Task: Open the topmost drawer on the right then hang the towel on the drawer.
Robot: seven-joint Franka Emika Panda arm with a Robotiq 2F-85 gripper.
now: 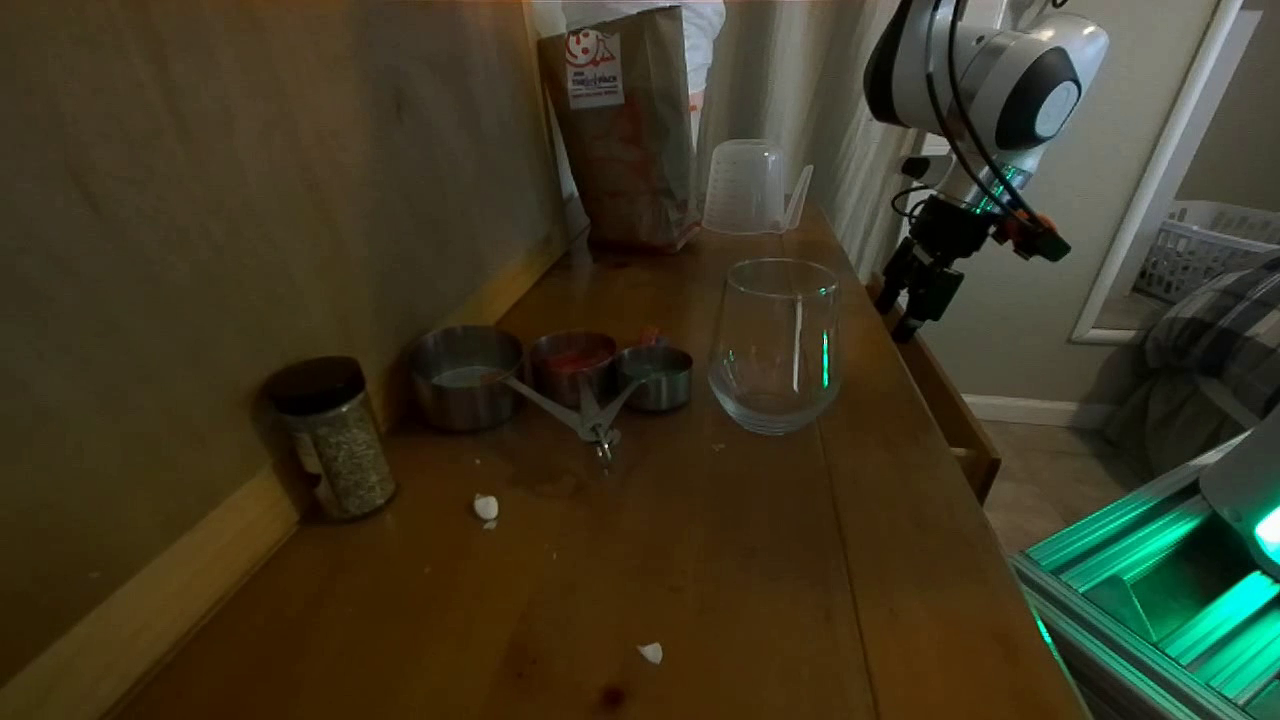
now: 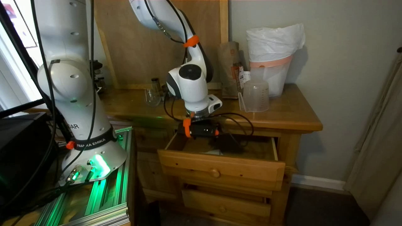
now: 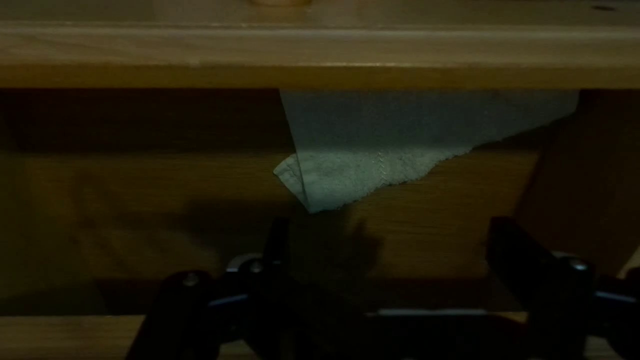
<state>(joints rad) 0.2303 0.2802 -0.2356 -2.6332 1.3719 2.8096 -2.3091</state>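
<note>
The top drawer (image 2: 220, 165) stands open, presumably so it can serve as a rail; over it hangs the gripper (image 3: 387, 225), jaws apart and empty, likely readied to pinch the pale towel (image 3: 390, 132) lying inside the drawer, toward its front

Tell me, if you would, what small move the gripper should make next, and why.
I would probably ease the gripper toward the front of the top drawer, so that its fingertips come over the towel. The drawer is pulled out, and in the wrist view the towel lies inside it, beyond the spread fingertips and toward the drawer's front, not between them.
</note>
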